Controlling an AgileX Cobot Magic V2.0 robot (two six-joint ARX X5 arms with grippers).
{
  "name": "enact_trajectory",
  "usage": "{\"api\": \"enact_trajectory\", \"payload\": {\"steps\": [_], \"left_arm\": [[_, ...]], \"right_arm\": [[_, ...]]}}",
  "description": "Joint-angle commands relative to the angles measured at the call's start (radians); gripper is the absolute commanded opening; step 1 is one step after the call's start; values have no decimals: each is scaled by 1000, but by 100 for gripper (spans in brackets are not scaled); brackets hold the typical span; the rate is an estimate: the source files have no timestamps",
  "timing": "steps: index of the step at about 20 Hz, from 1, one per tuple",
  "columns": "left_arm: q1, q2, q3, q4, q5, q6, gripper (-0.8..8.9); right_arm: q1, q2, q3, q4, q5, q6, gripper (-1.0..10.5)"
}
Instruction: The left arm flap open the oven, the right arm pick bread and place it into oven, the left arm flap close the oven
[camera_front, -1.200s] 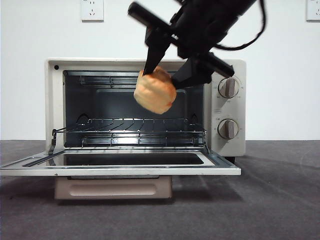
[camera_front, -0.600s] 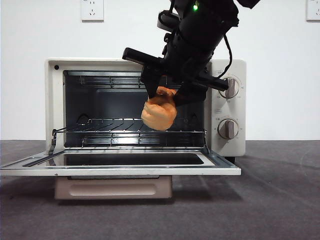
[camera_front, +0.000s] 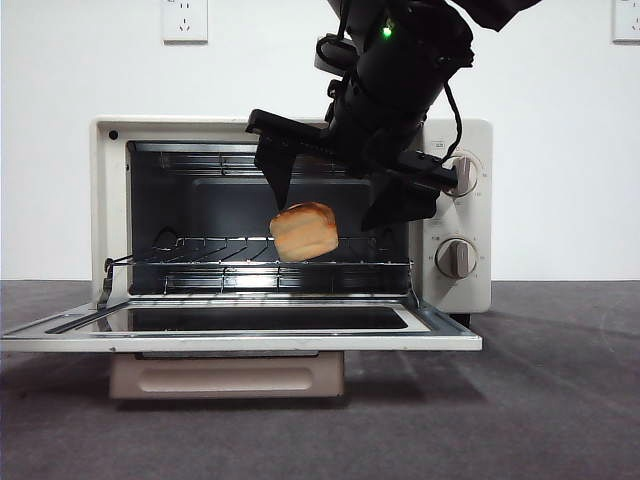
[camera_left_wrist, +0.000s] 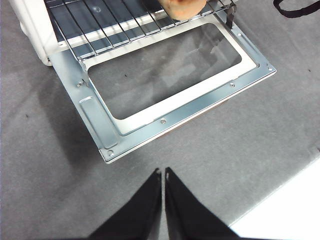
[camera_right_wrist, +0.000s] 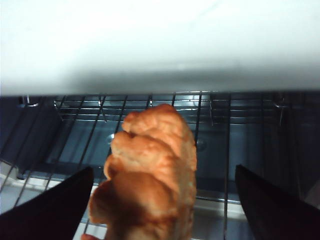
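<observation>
Entry, oven (camera_front: 110, 200) taken as the landmark throughout. Its door (camera_front: 240, 338) lies flapped down flat in front of the cavity; the wire rack (camera_front: 200, 262) is exposed.

Left pincer (camera_left_wrist: 163, 176): mine, parked out in front of the door's outer edge, above the grey table (camera_left_wrist: 240, 150). Jaws pressed together, holding nothing. From here I see the door frame (camera_left_wrist: 165, 120) and, at the rack's front, one end of the bread (camera_left_wrist: 182, 6).

Bread (camera_front: 304, 231): sits on the rack just inside the cavity mouth, slightly right of the cavity's middle. Long axis appears to run front to back, into the cavity, judging from the right wrist view (camera_right_wrist: 150, 195).

Right pincer (camera_front: 335, 200): at the cavity mouth, directly above the bread. Jaws spread wide, one on each side of the loaf, neither visibly touching it.

Judgement: placing looks done. The right pincer is nearer the bread; my left one is nearer the door's free edge, which the closing flap will depend on.
</observation>
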Motion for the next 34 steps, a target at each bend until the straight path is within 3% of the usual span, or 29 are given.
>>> {"api": "enact_trajectory", "payload": {"steps": [1,8,14,18,22,26,34], "left_arm": [[-4,3,6,5,-2,6,17],[-3,3,6,9,-2,11,16],[-3,4,6,97,-2,9,16],[-3,5,6,119,-2,-12,16],[-3,5,6,122,-2,-38,16],[-3,5,6,143,-2,-75,16],[42,5,-153,306,10,-172,15]], "right_arm": [[11,-18,21,8,-4,11,459],[51,-186,21,-136,-58,-2,459],[76,-429,21,-375,-176,-156,458],[75,-586,21,-580,-187,-260,458],[76,-716,14,-740,-251,-304,451],[76,-827,-53,-776,-371,-332,440],[76,-974,-210,-772,-385,-330,440]]}}
